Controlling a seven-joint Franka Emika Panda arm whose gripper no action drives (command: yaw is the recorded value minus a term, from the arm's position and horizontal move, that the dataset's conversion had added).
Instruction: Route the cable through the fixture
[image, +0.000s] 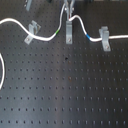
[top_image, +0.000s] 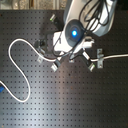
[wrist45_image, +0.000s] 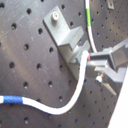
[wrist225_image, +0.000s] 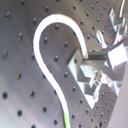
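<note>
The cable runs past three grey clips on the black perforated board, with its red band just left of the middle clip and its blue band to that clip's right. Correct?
Not quite. In the first exterior view, the band on the cable just left of the middle clip is green, not red. The blue band does sit to that clip's right, and three grey clips stand on the board.

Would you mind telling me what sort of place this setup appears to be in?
Probably a robotics lab bench: a black perforated breadboard table with bolted grey clips, including the fixture, and a white cable laid across it.

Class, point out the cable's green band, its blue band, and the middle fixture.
green band (image: 58, 31), first exterior view, middle of the band.
blue band (image: 88, 36), first exterior view, middle of the band.
fixture (image: 68, 33), first exterior view, upright body.
</note>
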